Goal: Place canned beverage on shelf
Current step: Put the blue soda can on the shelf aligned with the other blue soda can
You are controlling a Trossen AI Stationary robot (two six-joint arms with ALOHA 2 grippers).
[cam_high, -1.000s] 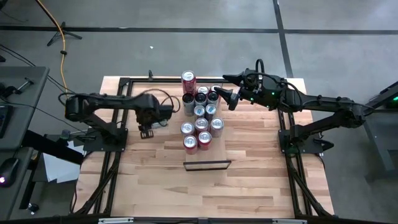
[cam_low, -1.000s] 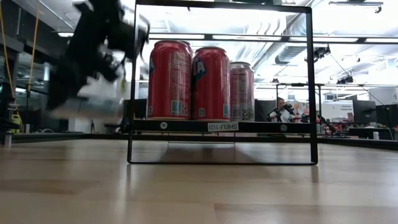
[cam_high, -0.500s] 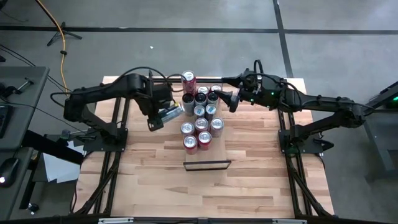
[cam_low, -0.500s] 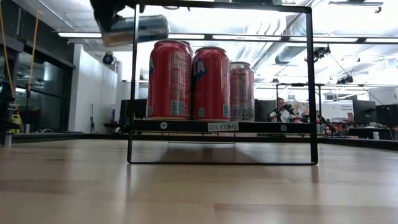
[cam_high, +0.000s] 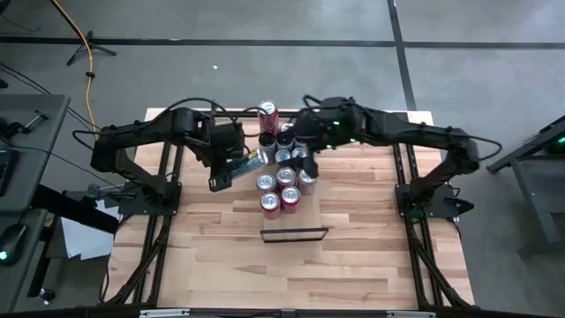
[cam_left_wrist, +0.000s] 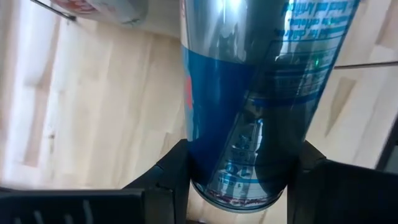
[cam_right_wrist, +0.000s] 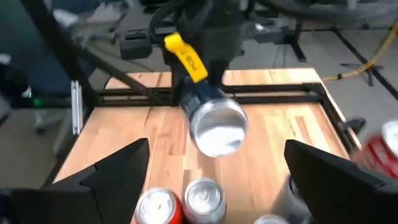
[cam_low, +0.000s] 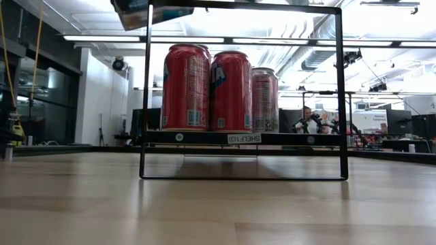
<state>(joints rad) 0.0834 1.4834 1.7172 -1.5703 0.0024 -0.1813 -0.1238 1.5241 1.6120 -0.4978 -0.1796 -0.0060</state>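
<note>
Above striped wood tabletop [cam_high: 353,256]: left pincer [cam_left_wrist: 239,180] grips glossy silver-blue can [cam_left_wrist: 255,93]; right pincer [cam_right_wrist: 211,180] agape.

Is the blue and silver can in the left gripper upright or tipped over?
Tipped: the slim blue-and-silver can lies sideways in the left gripper above the table.

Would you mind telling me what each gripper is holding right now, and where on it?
The left gripper holds a blue-and-silver can lying sideways in the air, clamped across its body near one end. The right gripper holds nothing; its jaws are open.
</note>
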